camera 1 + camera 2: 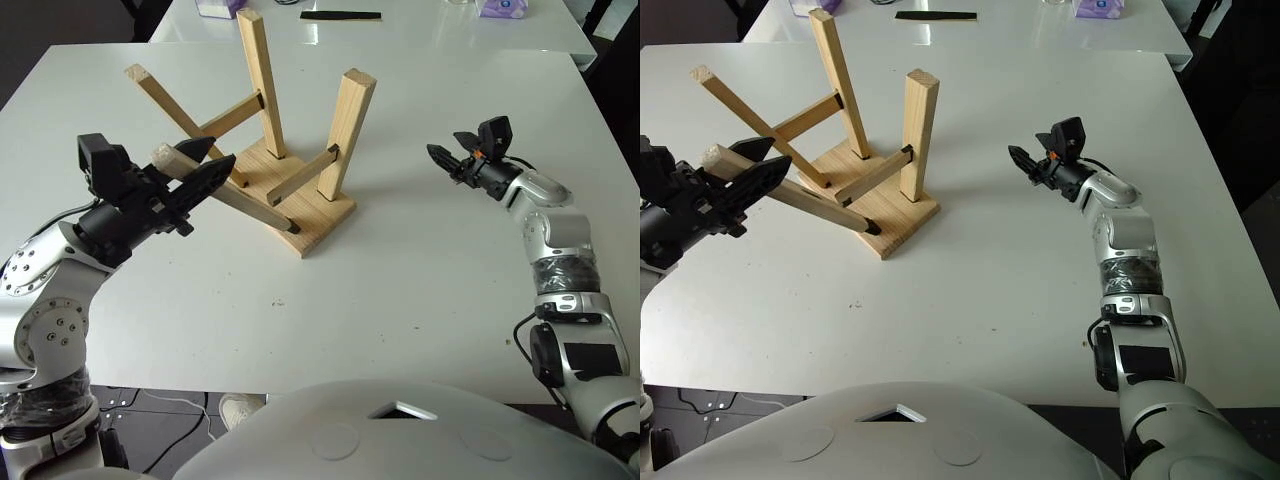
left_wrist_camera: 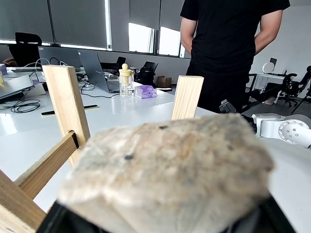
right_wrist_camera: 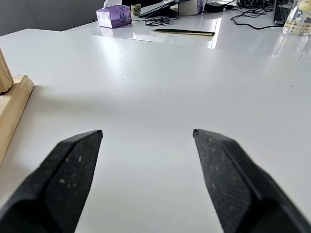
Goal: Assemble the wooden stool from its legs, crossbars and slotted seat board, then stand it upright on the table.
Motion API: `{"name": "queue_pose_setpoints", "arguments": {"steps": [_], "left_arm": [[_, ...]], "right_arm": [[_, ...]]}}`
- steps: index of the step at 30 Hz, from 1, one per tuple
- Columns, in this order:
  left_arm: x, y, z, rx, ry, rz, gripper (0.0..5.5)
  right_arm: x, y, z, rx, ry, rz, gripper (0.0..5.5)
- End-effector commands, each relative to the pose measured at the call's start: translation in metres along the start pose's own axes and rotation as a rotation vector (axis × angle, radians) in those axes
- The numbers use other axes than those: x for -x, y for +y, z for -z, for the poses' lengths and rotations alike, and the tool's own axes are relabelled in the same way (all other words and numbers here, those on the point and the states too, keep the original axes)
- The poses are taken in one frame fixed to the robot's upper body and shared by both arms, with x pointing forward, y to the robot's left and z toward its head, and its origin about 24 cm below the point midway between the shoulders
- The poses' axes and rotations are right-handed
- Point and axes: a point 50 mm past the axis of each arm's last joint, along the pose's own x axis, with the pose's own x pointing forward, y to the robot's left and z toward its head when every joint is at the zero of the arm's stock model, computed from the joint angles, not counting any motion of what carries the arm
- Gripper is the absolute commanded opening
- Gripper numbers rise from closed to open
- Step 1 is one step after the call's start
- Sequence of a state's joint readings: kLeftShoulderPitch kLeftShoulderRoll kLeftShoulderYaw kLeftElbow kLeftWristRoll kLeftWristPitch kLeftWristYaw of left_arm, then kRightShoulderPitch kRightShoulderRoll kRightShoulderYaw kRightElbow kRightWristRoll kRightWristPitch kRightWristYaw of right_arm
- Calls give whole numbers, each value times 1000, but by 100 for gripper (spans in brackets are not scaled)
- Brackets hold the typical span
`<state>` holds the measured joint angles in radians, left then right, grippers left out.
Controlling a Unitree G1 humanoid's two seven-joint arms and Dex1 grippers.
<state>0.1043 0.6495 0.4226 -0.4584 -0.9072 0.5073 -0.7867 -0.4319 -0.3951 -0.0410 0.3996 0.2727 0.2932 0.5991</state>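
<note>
The left pincer is pinching the free end of a slanted leg. The leg's other end meets the seat board just beyond the fingertips. Right of that pincer the stool lies upside down, with its board flat on the counter. Three more legs point up, with crossbars running between them. Well apart to the stool's right, the right pincer hovers over bare counter with its fingers spread, holding nothing.

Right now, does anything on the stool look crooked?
Yes: on the upturned seat board, the far-left leg and the near leg, clamped by the left gripper, lean sharply outward; the other two legs stand nearly upright.
</note>
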Motion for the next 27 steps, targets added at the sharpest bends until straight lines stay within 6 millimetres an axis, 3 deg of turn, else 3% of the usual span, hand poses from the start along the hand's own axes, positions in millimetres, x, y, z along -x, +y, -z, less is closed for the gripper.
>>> {"name": "queue_pose_setpoints", "arguments": {"steps": [1, 5, 11, 20, 27], "left_arm": [[2, 5, 19, 22, 123, -16, 205], [2, 6, 23, -68, 223, 6, 205], [-19, 1, -3, -215, 224, 112, 204], [-38, -3, -26, -285, 262, 241, 204], [-46, 11, -27, -311, 370, 282, 204]], "right_arm": [[-3, -3, -10, 18, -32, 14, 344], [-2, -2, -9, 46, -39, 19, 344], [1, 16, -10, 58, -71, -27, 344], [-1, 34, -6, 53, -77, -53, 344], [-4, 49, 2, 24, -87, -56, 344]]}}
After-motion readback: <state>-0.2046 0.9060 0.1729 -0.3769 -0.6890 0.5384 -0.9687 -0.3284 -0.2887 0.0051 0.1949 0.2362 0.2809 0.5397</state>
